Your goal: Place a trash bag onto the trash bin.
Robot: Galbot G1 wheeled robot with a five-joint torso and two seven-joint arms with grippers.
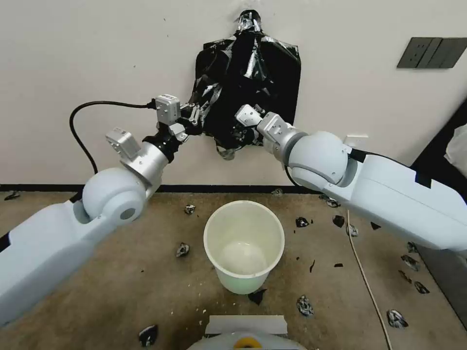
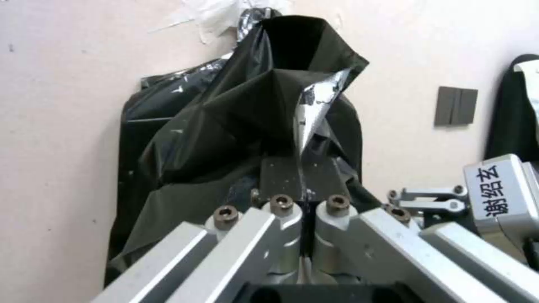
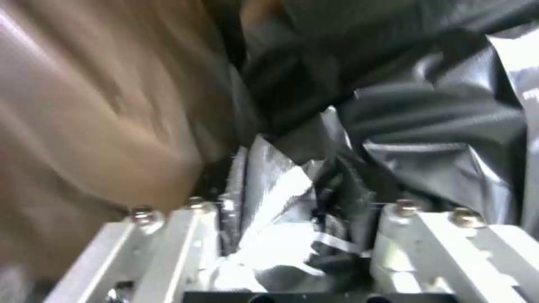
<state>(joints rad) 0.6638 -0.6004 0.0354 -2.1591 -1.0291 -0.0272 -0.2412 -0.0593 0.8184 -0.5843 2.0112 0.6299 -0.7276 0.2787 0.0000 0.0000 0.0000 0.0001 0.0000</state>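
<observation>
Up against a cream wall (image 1: 97, 58), two robot arms work at a hanging black trash bag (image 1: 253, 82).

Largest first: brown carpet floor (image 1: 121, 277) strewn with small black scraps (image 1: 182, 250). The round cream trash bin (image 1: 243, 246) stands upright on it, mouth open upward, below the bag. The bag hangs lengthwise down the wall, taped at its top. The left gripper (image 2: 303, 185) is pinched closed on a fold of it; the right gripper (image 3: 306, 210) has its fingers spread with crumpled bag between them, at the bag's lower edge.
</observation>
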